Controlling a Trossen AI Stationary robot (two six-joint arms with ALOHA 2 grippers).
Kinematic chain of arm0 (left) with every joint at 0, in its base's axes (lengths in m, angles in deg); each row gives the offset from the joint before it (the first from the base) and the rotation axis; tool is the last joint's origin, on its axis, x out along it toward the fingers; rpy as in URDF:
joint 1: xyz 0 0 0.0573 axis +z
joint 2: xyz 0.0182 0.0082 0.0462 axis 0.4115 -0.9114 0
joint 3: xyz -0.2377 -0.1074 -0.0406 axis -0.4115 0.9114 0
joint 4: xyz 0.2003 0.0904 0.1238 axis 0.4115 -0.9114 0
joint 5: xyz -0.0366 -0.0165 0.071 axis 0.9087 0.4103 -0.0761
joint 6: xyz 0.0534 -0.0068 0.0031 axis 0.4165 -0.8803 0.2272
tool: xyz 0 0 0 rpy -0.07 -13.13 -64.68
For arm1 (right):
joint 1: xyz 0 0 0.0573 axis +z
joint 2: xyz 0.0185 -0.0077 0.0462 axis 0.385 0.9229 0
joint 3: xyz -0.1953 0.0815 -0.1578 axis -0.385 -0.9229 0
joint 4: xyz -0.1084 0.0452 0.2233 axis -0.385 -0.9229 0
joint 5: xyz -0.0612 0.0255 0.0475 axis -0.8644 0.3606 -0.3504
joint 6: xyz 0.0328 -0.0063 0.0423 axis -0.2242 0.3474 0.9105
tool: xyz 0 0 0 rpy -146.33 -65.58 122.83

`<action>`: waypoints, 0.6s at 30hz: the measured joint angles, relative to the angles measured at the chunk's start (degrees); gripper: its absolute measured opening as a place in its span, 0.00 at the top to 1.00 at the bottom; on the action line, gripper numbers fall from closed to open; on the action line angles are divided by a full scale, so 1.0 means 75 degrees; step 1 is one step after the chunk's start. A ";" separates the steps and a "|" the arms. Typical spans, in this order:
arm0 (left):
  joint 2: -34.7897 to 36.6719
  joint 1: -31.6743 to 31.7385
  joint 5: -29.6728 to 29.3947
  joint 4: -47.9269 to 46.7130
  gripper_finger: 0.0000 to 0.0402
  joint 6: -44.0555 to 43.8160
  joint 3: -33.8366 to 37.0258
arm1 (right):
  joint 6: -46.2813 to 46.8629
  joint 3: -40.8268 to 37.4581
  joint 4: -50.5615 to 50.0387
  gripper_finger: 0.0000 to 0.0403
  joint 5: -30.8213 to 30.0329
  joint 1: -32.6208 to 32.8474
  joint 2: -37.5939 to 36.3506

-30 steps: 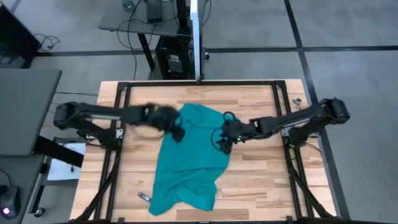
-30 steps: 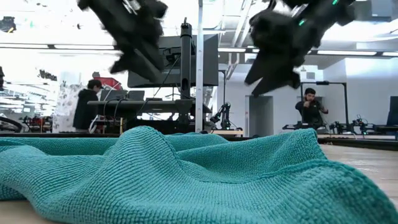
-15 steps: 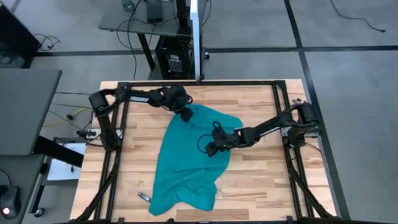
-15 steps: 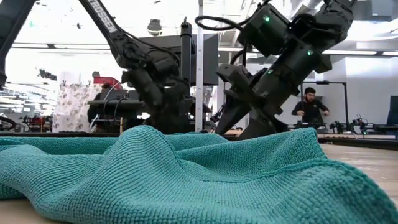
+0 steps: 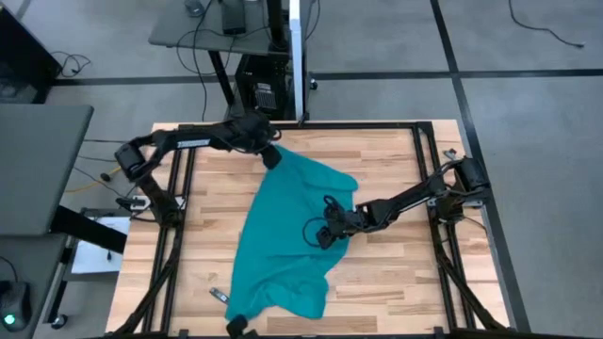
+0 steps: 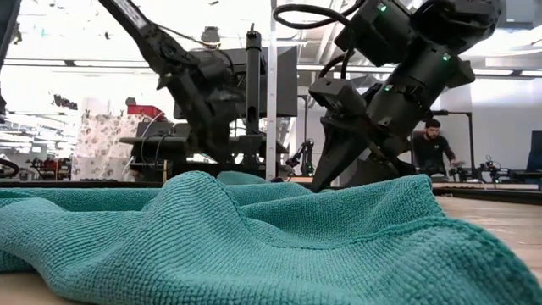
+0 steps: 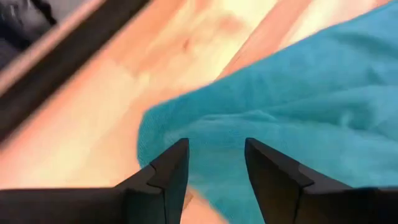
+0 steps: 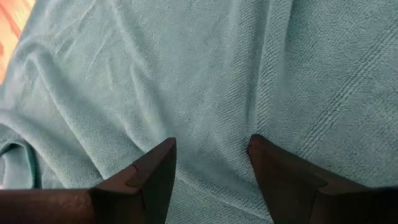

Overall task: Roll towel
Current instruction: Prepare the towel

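Teal towel (image 5: 283,240) lies spread and rumpled on the wooden table (image 5: 386,292), running from the far centre down toward the near edge, where its lower corner reaches the table's front rail. Cloth is not flat: the low view shows a raised fold (image 6: 199,191) and a second hump toward the right.

Left gripper (image 5: 270,156) sits at the towel's far corner, the one nearest the table's back rail. Fingers (image 7: 168,171) are parted, with the corner of the cloth between and just ahead of them; bare wood shows beside that corner. Nothing pinched there, jaws released.

Right gripper (image 5: 325,234) is over the towel's right edge, roughly mid-length of the cloth, arm reaching in from the table's right rail. Its fingers (image 8: 155,171) are spread, tips down at or on the fabric, with smooth cloth showing in the gap. Can't tell whether the tips actually press the towel or sit just above it. No fold gripped, so released too.

Small dark object (image 5: 218,298) lies on the wood just beside the towel's near-left edge; too small to identify.

Beyond the table in the low view: a person (image 6: 434,151) standing behind the right arm, plus a monitor (image 6: 254,80) on a stand behind the towel.
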 joint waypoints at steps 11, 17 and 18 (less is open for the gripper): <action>-0.0647 0.0971 0.0659 -0.0635 0.65 -0.0366 0.0000 | -0.0177 -0.0015 0.0070 0.50 0.0064 -0.0136 0.0009; -0.1043 0.1225 0.1006 -0.1042 0.65 0.0950 0.0026 | -0.0155 -0.0015 0.0086 0.50 0.0015 -0.0115 0.0015; -0.1077 0.1194 0.1004 -0.0986 0.65 0.1248 0.0049 | -0.0152 -0.0017 0.0090 0.50 0.0017 -0.0118 0.0015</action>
